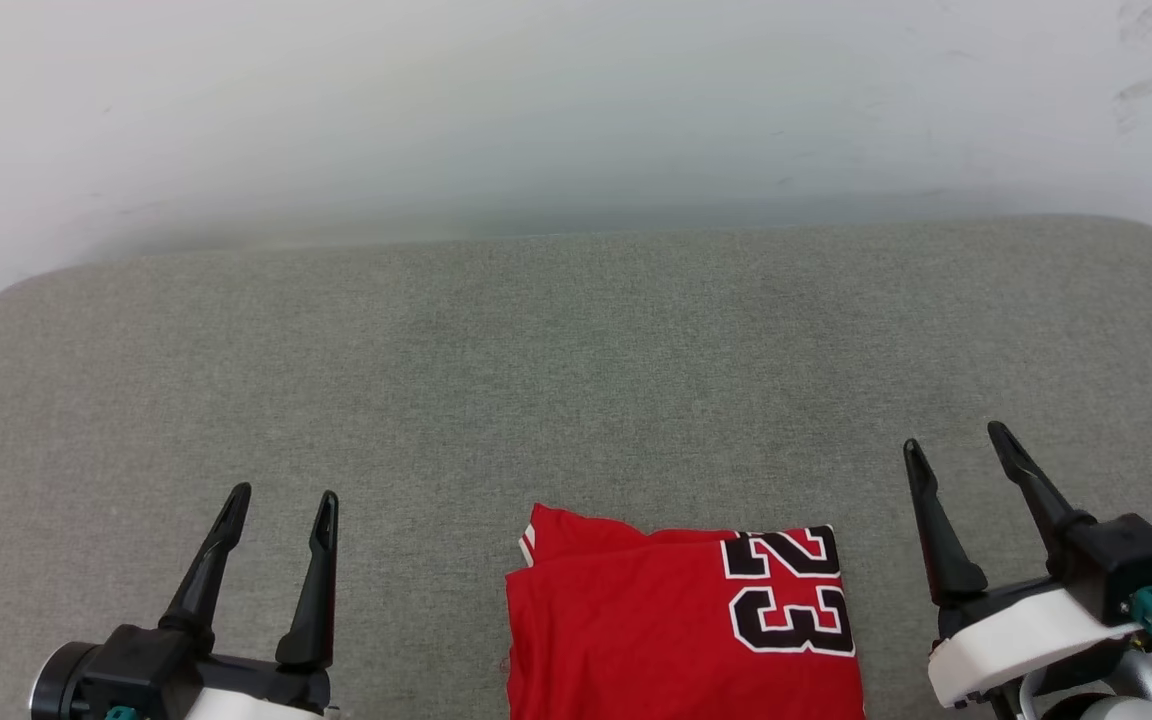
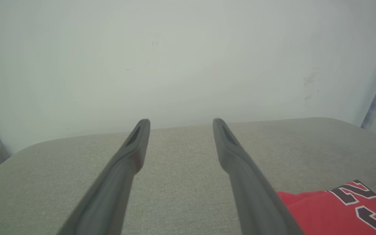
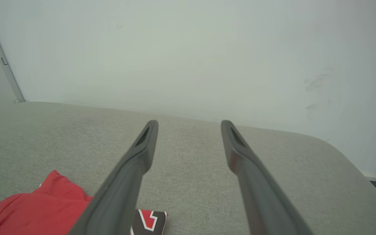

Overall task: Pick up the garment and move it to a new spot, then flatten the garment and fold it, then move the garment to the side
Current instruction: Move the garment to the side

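Observation:
The garment (image 1: 636,620), a red jersey with a black "23" outlined in white, lies folded into a rectangle on the grey cushioned surface (image 1: 576,380) at the near edge, between my two arms. My left gripper (image 1: 282,494) stands open to the left of it, holding nothing. To the garment's right, my right gripper (image 1: 954,436) is open and empty too. In the left wrist view the garment (image 2: 331,209) shows at the lower right beside the left gripper (image 2: 180,121). In the right wrist view the garment (image 3: 34,212) lies lower left of the right gripper (image 3: 189,123).
A pale wall (image 1: 576,100) rises behind the grey surface's far edge. The surface has rounded far corners at left and right. A thin grey strip (image 3: 2,58) runs up the wall at the left in the right wrist view.

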